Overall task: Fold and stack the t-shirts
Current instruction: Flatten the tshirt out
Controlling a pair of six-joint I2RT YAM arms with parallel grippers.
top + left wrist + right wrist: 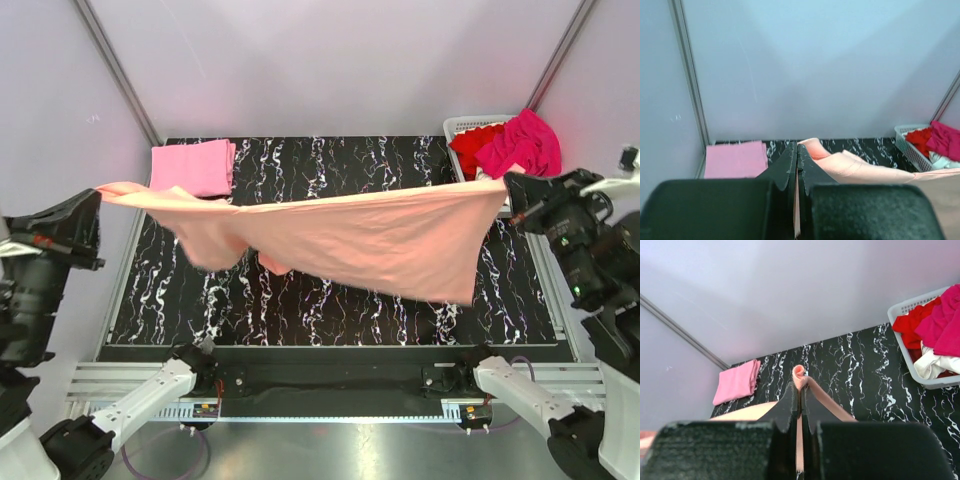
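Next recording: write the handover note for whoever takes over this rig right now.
Left gripper: shut on one end of the salmon shirt.
Right gripper: shut on its other end; shirt hangs stretched above the table.
Done: pink shirt folded, far left corner.
Left: fold the salmon one, stack it on the pink; red shirt, magenta shirt, white shirt wait in the basket.

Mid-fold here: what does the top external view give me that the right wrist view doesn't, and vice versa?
Top external only: the whole salmon shirt stretched in the air between the left gripper and the right gripper, above the table. Right wrist only: a white shirt in the basket with the red shirt and magenta shirt. Both: the folded pink shirt at the table's far left corner, and that basket at far right.
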